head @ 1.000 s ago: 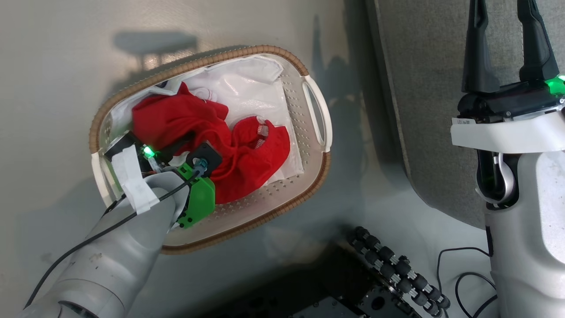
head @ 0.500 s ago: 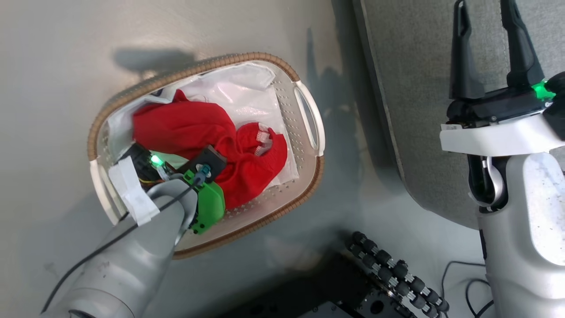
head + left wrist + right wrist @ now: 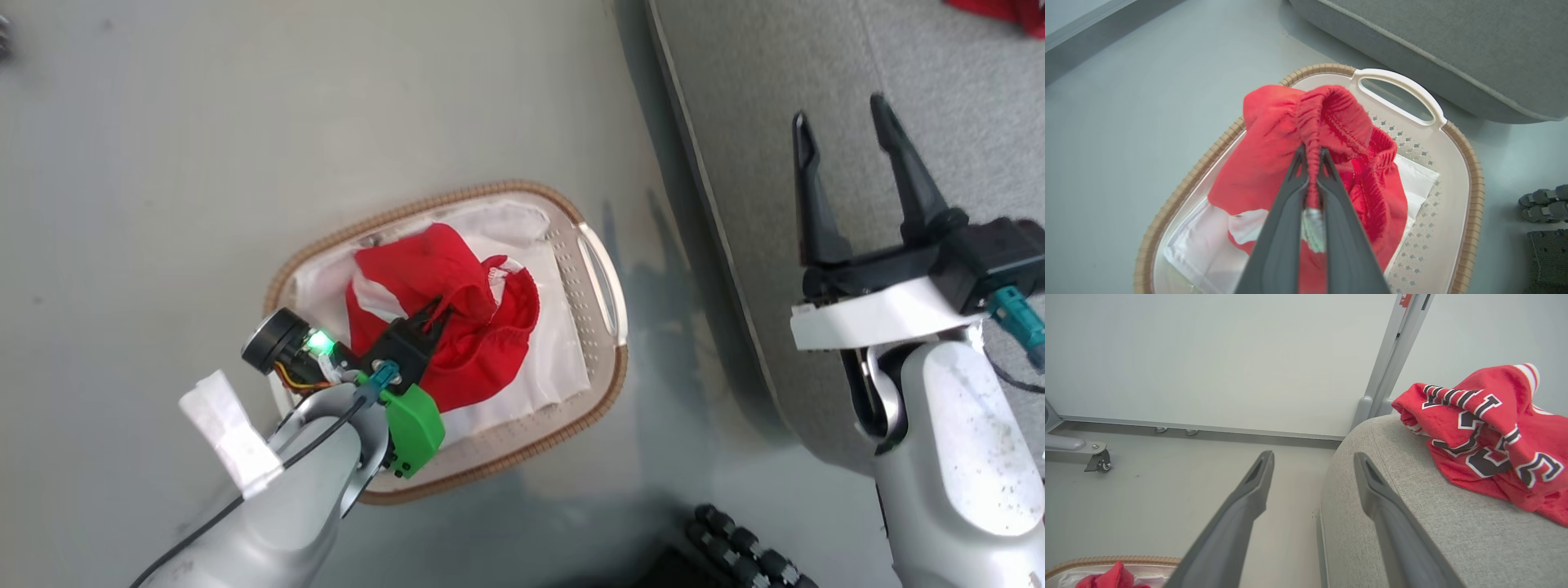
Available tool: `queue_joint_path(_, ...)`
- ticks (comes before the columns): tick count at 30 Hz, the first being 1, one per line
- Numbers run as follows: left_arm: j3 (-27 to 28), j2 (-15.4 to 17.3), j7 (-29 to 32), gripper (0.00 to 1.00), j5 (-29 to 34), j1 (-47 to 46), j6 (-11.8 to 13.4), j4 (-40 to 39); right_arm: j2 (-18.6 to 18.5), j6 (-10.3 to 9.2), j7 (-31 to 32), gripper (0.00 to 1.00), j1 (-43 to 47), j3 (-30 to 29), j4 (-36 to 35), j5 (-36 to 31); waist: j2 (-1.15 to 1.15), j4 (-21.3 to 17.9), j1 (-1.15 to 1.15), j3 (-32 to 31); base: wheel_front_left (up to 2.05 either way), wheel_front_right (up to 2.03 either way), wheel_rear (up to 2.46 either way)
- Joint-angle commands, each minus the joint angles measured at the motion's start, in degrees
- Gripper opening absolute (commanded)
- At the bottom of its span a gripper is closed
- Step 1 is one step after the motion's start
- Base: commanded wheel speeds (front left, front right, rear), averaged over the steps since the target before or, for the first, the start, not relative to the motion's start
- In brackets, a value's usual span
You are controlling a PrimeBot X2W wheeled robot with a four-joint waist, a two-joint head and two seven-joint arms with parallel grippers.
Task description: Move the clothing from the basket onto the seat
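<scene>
Clothing left in the basket comes down to one red garment, bunched, with white panels showing low in its folds. A gathered, ribbed edge of it is pinched in the left gripper, whose two fingers are pressed together on the cloth. In the left wrist view that fold stands up between the tips and the rest drapes down from it like a tent. Its lower folds appear to rest on the white liner sheet, inside the walls of the basket.

From the pinch, the seat lies to the robot's right, just past the basket's handle end, and its top sits above the woven rim. The carry therefore looks like a lift clear of the rim, then a sweep rightward across the strip of floor between them. The garment's hanging length needs height, or it could drag on the rim or pull the liner along.

The right gripper hovers over the seat's near edge, fingers spread wide and holding nothing. It is the nearer one to the seat, but the left has the cloth. Farther back on the seat lies the lettered jersey.
</scene>
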Motion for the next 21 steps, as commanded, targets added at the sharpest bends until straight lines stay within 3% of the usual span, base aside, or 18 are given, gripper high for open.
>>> queue_joint_path(1, 0.8, 0.8, -0.2, 0.0, -0.5, 2.1, 0.3, -1.8, -0.2, -0.08, -0.1, 1.0, 1.8, -0.3, 0.7, -0.7, 0.63, 4.4, 0.0, -9.7, 0.0, 0.0, 0.0)
queue_joint_path(11, 4.2, 7.2, -0.2, 0.0, 0.3, 3.7, 0.6, -14.9, -0.2, -0.08, -0.1, 1.0, 9.3, -0.5, 4.2, -4.0, 0.63, 7.0, 0.0, -23.4, 0.0, 0.0, 0.0)
queue_joint_path(21, 4.4, 12.9, 3.6, 0.0, 0.6, -3.8, -1.2, -24.1, -0.2, -0.08, -0.1, 1.0, 12.6, 2.7, 5.3, -4.8, 0.63, 8.7, 0.0, -30.7, 0.0, 0.0, 0.0)
